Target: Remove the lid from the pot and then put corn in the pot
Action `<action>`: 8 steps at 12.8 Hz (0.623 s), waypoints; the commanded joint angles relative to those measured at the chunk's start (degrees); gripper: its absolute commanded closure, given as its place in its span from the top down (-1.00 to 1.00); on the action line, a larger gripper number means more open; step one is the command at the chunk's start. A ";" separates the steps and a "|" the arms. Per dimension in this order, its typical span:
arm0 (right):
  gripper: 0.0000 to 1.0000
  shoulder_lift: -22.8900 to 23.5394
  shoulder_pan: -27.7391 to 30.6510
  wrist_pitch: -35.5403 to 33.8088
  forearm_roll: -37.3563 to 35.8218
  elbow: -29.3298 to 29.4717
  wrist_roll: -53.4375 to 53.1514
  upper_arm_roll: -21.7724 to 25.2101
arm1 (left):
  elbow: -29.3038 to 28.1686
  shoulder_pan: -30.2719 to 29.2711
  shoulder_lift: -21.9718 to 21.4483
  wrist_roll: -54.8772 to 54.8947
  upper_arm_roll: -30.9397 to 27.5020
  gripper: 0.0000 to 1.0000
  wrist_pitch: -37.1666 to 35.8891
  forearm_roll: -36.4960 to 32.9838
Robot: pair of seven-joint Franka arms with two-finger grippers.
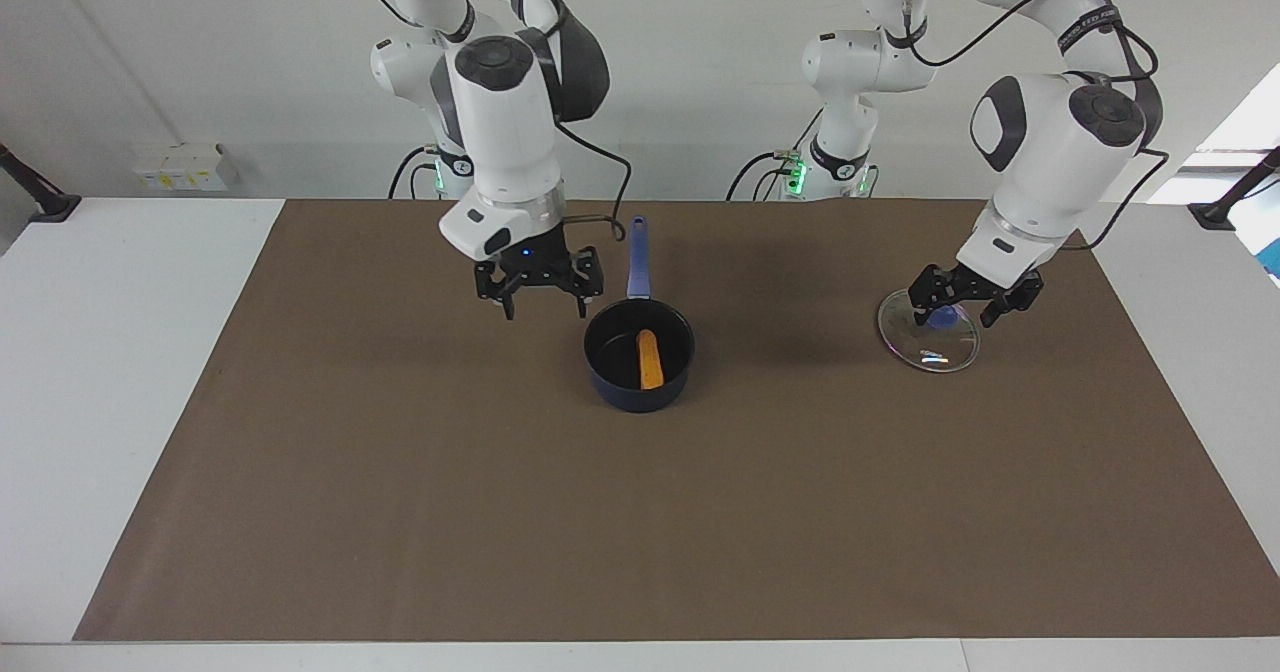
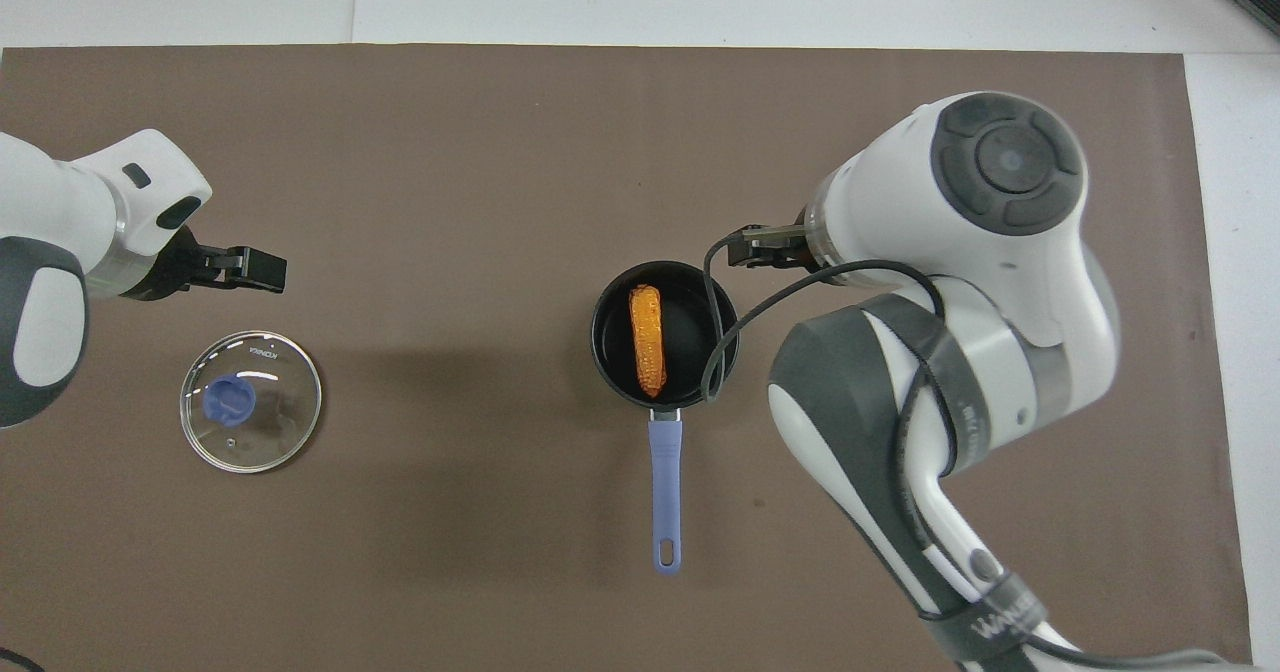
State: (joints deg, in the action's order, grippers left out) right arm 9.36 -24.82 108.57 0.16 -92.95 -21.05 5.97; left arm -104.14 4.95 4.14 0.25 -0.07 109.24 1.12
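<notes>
The dark blue pot (image 1: 640, 395) stands uncovered at the mat's middle, its long handle (image 1: 637, 257) pointing toward the robots. The orange-yellow corn (image 1: 650, 358) lies inside the pot, as the overhead view (image 2: 647, 340) also shows. The glass lid (image 1: 930, 347) with its blue knob (image 1: 941, 318) lies flat on the mat toward the left arm's end. My left gripper (image 1: 960, 307) is open and empty, raised beside the lid. My right gripper (image 1: 545, 304) is open and empty, raised beside the pot toward the right arm's end.
A brown mat (image 1: 400, 502) covers most of the white table (image 1: 100, 352). In the overhead view the pot (image 2: 600, 352), the lid (image 2: 275, 422), the left gripper (image 2: 245, 270) and the right gripper (image 2: 758, 249), largely under its own wrist, all show. A black cable (image 2: 715, 352) hangs from the right arm's wrist.
</notes>
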 commanded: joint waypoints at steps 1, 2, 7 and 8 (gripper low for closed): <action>1.00 -3.19 4.50 -5.02 -0.69 1.54 3.63 -0.70 | 7.63 -0.46 2.36 -0.08 -0.71 1.00 -6.75 -1.38; 1.00 -4.60 5.99 -6.95 -0.52 1.63 5.48 -0.61 | 8.08 -1.51 2.28 1.41 -0.80 1.00 -7.55 -1.21; 1.00 -10.32 12.85 -15.39 0.45 1.63 11.55 -0.52 | 10.97 -3.45 0.70 1.51 -0.72 1.00 -14.21 -0.85; 1.00 -11.11 13.99 -16.98 0.45 1.63 12.78 -0.61 | 12.81 -3.45 0.52 1.51 -0.72 1.00 -16.67 -0.94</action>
State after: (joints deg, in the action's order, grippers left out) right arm -0.01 -13.27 93.93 0.10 -90.94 -11.13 6.00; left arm -95.25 1.53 5.00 1.53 -1.01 97.69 1.00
